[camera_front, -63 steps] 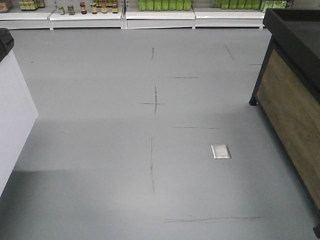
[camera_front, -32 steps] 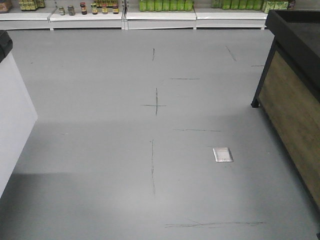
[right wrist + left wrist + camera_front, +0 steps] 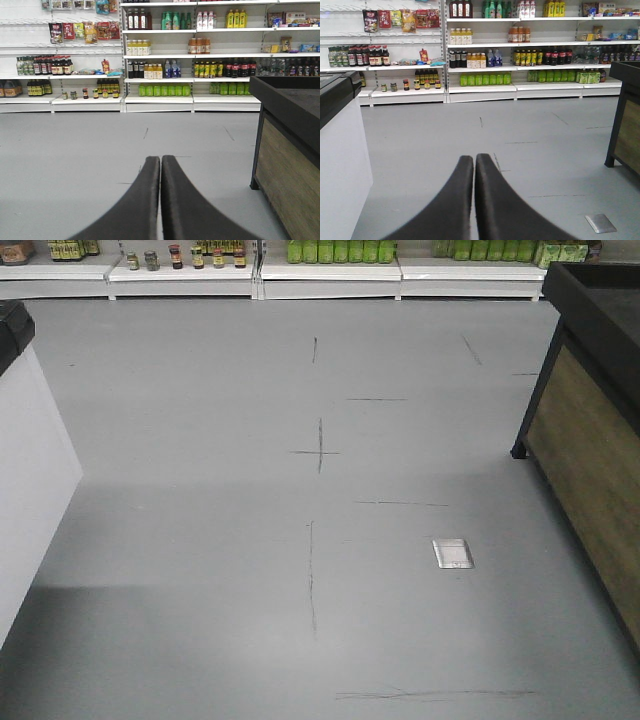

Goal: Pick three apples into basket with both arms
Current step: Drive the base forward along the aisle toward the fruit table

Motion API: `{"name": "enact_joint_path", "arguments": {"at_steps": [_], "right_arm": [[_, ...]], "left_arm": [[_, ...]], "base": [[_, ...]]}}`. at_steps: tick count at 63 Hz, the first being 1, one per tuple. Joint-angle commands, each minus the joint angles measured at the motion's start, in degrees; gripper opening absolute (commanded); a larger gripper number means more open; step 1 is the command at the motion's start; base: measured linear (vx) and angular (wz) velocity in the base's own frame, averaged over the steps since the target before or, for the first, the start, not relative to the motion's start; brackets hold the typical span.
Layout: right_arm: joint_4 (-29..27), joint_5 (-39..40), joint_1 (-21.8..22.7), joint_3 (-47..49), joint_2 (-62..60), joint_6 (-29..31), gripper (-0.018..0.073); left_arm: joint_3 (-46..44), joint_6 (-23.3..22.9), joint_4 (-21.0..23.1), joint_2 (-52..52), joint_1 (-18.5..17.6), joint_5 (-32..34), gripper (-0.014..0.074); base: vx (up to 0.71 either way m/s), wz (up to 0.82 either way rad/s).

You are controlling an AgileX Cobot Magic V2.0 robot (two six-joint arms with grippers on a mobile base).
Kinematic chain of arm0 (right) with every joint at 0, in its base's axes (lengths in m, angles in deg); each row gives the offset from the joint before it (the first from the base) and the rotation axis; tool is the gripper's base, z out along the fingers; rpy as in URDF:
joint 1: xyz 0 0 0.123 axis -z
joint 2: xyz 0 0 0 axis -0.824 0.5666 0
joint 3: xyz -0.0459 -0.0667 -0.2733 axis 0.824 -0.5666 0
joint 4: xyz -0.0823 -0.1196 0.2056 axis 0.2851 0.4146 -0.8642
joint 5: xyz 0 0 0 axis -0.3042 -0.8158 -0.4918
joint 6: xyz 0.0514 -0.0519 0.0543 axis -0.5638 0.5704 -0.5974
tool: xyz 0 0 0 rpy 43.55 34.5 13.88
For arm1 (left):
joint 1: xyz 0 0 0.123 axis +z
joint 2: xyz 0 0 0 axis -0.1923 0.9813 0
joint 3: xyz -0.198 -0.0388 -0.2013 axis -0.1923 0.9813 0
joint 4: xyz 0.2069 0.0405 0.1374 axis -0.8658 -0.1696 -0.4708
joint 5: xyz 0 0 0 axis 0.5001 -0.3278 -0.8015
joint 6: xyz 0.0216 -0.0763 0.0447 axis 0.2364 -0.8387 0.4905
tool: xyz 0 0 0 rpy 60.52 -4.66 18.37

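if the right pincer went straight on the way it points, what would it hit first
Nothing close: the right pincer, shut, points over bare floor toward the far shelves, roughly at the row of green bottles. The counter stands off to its right. Depth is hard to judge.

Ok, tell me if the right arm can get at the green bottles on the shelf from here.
Probably not. The right gripper, shut, points toward the green bottles, but grey floor lies between them; nothing blocks the way, they just look too far off.
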Motion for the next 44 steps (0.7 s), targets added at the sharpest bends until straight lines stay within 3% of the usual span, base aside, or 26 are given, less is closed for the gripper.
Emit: {"name": "enact_joint_path", "arguments": {"at_steps": [1,44], "right_arm": [[0.4,4.4,0.2,-0.6,-0.1,-0.1,-0.0008],[0.4,4.4,0.2,-0.6,-0.1,-0.1,-0.0008]], "left_arm": [[-0.3,-0.4,0.5,-0.1,-0.1,4.4,-0.0006],[-0.3,-0.4,0.5,-0.1,-0.1,4.4,-0.0006]], "base": [[0.03,0.01],[0.07,0.04]]}}
